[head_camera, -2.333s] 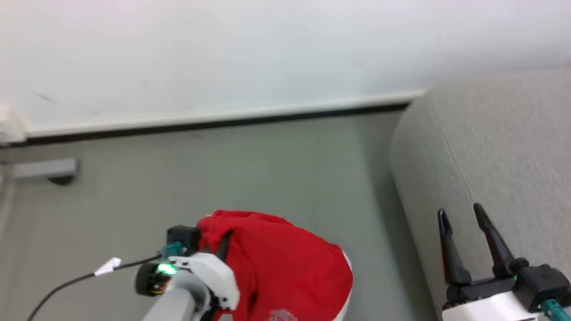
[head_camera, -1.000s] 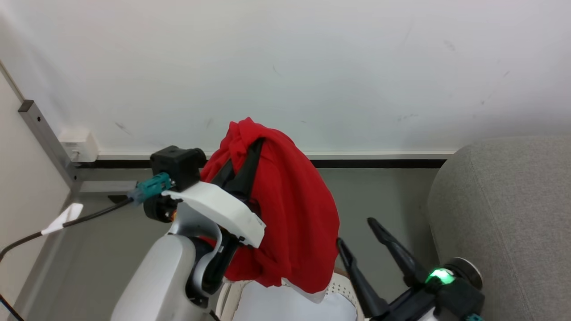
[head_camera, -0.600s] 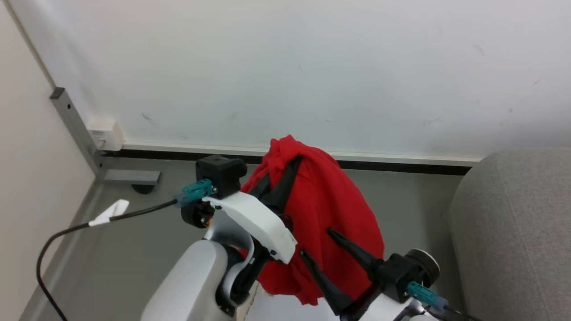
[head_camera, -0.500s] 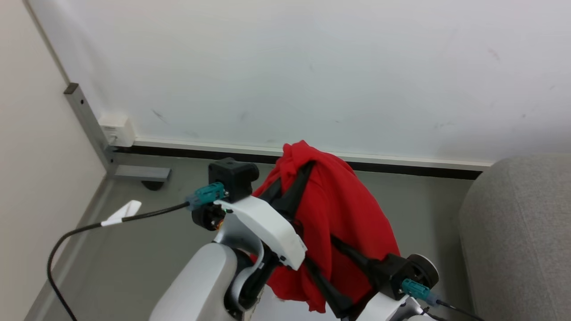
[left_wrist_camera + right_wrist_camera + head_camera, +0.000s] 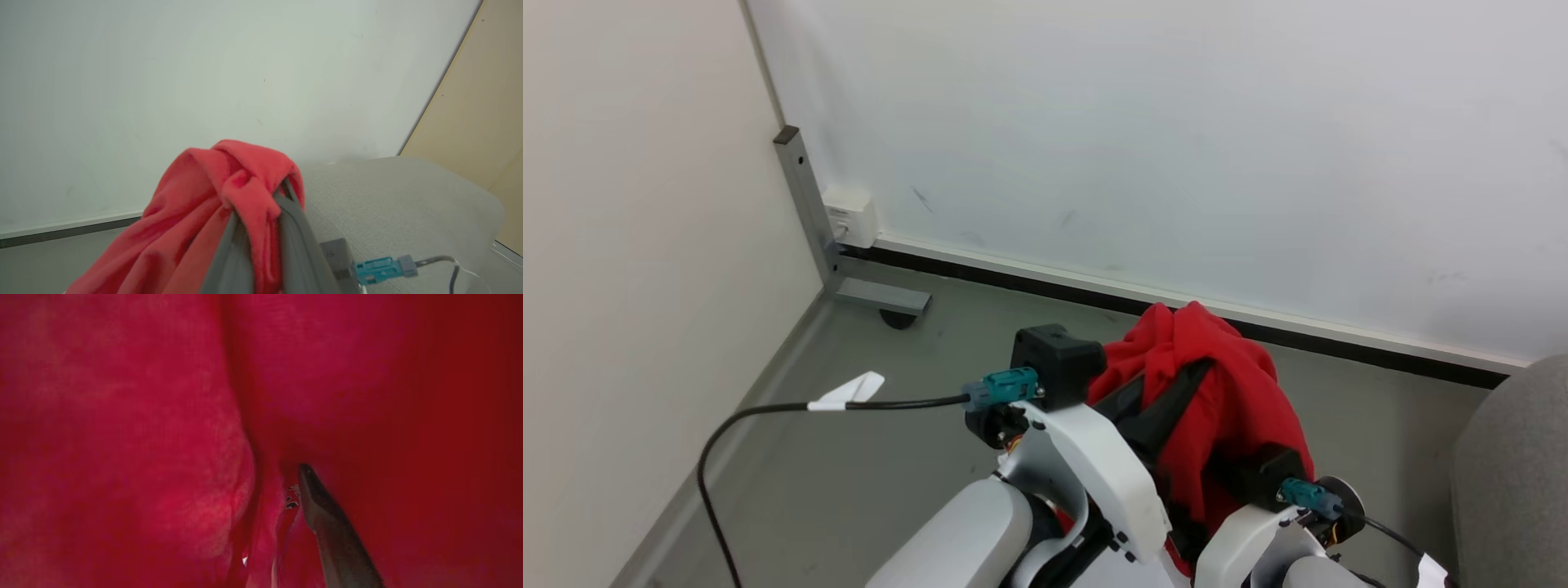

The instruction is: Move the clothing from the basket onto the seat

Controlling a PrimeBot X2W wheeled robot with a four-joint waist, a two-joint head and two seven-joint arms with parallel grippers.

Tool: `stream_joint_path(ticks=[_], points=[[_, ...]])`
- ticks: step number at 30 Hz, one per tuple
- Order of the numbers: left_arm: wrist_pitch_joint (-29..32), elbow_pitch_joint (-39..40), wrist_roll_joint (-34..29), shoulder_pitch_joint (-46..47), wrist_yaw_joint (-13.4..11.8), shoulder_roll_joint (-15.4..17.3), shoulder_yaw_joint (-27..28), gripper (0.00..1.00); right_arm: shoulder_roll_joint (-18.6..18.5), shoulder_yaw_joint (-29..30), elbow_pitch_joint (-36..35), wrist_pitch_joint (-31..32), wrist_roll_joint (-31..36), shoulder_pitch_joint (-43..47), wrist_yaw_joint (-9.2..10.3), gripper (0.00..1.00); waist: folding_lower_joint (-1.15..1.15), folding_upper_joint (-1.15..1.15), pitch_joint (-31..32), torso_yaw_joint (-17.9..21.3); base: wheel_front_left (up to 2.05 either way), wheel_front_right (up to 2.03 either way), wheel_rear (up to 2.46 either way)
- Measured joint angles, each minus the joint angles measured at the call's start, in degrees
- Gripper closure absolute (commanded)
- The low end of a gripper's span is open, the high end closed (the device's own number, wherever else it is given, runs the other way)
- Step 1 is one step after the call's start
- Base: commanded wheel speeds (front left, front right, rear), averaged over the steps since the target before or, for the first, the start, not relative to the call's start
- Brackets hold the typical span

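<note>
My left claw (image 5: 261, 204) was shut narrow on the bright red soft fleece garment (image 5: 1225, 400), a thick fold pinched between its two long dark fingers (image 5: 296, 245). The garment hung off those fingers in mid-air, bunched in a knot at the tips and draping down towards my right claw. In the head view it was above the grey-green floor (image 5: 890, 490), left of the big light grey fabric-upholstered seat (image 5: 1515, 465) and apart from it. In the left wrist view the seat's rounded top (image 5: 388, 196) lay behind and right of the cloth.

My right claw (image 5: 1262, 478) was pushed into the lower right of the hanging garment. In the head view its dark base showed with red cloth all round it. The right wrist view had red fabric all over and one dark finger (image 5: 327, 526) lying against a crease. The other finger was hidden, so I couldn't tell if this claw was wide or clamped.

A small patch of black-and-white print (image 5: 291, 498) sat in the fold beside that finger, too small to read.

Also there: a plain white wall (image 5: 1135, 139) with a black baseboard strip (image 5: 1045, 286), a grey metal post (image 5: 805, 212) in the corner with a small white wall box (image 5: 851, 218) beside it, and a black cable (image 5: 768, 412) with a white tag (image 5: 848, 390) running into the teal plug (image 5: 1005, 385) on my left wrist.
</note>
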State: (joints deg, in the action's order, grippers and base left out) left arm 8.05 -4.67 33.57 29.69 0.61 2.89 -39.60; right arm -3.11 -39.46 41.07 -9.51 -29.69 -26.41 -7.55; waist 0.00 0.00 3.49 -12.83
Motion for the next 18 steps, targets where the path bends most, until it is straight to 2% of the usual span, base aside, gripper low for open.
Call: stream_joint_path(ticks=[2, 3, 4, 12, 18], points=[[0.1, 0.4, 0.2, 0.2, -0.2, 0.0, -0.8, 1.0, 0.1, -0.8, 2.0, -0.7, -1.1, -1.4, 0.0, 0.0, 0.0, 0.0, 0.2, -0.9, 0.0, 0.0, 0.0], [0.2, 0.5, 0.3, 0.4, -0.5, 0.0, -1.2, 1.0, 0.1, -1.4, 2.8, -1.1, -1.7, -2.0, 0.0, 0.67, 0.0, 0.0, 0.2, -1.3, 0.0, 0.0, 0.0], [0.3, 0.5, 0.3, 0.4, -0.7, 0.0, -1.4, 1.0, 0.1, -2.1, 3.5, -1.2, -2.5, -2.5, 0.0, 1.0, 0.0, 0.0, 0.2, -1.6, 0.0, 0.0, 0.0], [-0.7, -1.8, 1.2, 0.4, -2.6, 0.9, 0.7, 1.0, 0.3, -7.9, 3.6, -4.0, -7.6, -2.9, 0.0, 1.0, 0.0, 0.0, 0.3, -1.3, 0.0, 0.0, 0.0], [-2.5, -4.6, 2.2, -0.3, -3.2, 3.0, 3.3, 1.0, -0.1, -7.3, -0.5, -5.2, -8.5, -1.0, 0.0, 1.0, 0.0, 0.0, 0.1, 1.1, 0.0, 0.0, 0.0]])
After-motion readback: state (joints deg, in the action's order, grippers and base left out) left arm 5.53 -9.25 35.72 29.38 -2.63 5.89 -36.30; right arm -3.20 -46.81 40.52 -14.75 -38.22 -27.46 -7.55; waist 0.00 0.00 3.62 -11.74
